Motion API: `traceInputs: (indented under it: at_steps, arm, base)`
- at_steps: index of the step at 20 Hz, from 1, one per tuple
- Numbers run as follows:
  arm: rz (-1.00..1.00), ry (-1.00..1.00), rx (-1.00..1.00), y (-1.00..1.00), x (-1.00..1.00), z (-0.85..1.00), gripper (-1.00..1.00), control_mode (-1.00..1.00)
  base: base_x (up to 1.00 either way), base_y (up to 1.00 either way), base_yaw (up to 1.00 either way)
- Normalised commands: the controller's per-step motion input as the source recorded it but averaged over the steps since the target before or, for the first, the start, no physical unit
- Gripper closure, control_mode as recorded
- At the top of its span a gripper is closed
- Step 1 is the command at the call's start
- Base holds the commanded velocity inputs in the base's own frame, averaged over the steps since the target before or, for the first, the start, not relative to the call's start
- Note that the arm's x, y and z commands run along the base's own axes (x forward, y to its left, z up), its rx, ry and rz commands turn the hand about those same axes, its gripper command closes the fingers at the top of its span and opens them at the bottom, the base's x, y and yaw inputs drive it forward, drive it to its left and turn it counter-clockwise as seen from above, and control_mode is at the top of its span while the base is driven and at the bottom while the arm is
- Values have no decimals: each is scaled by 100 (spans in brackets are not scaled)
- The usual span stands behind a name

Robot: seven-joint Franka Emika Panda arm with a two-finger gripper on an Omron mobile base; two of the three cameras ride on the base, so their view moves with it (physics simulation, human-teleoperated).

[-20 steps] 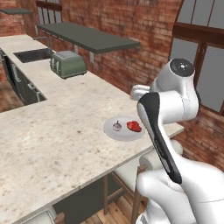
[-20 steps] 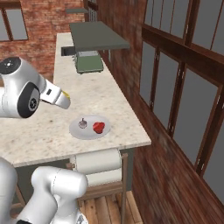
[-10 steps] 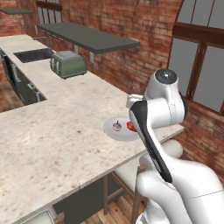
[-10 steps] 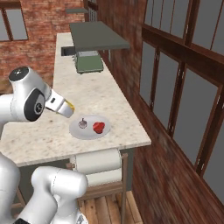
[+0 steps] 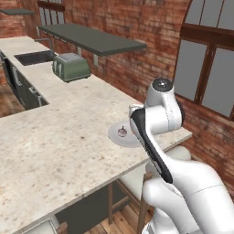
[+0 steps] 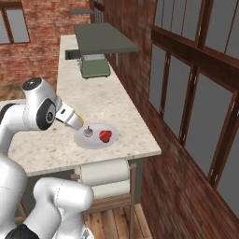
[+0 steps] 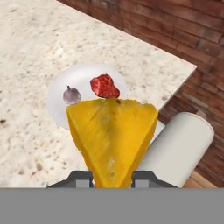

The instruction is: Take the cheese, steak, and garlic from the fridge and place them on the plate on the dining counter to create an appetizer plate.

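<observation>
My gripper is shut on the cheese, a yellow-orange wedge that stands up between the finger tips. Just beyond it the pale round plate lies on the beige speckled dining counter, near the counter's corner. On the plate are the pinkish garlic and the dark-red steak. From the right base the gripper hangs just left of the plate, up and to the left of the garlic and the steak. In the left base view the arm covers part of the plate; the garlic shows.
A green toaster stands farther along the counter, under a dark grey wall shelf, with a sink behind it. A white stool sits below the counter's edge. Brick wall and windows run along the right.
The arm has come down and forward with the cheese, bringing the gripper from above the counter to just beside the plate. Garlic and steak have not moved.
</observation>
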Motion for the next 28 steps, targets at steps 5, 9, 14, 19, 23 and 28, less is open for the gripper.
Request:
traceInputs:
  at_steps: [5, 9, 14, 19, 23, 28]
  arm:
    - [0, 3, 0, 0, 52, -51, 100, -100]
    - [0, 9, 0, 0, 52, -40, 100, -100]
    - [0, 11, 0, 0, 46, -33, 100, -100]
    - [0, 10, 0, 4, 36, -38, 100, -100]
    - [0, 6, 0, 5, 37, -42, 100, -100]
    - [0, 1, 0, 4, 36, -46, 100, -100]
  base:
    - [0, 0, 0]
    - [0, 0, 0]
    - [0, 0, 0]
    - [0, 0, 0]
    - [0, 0, 0]
    - [0, 0, 0]
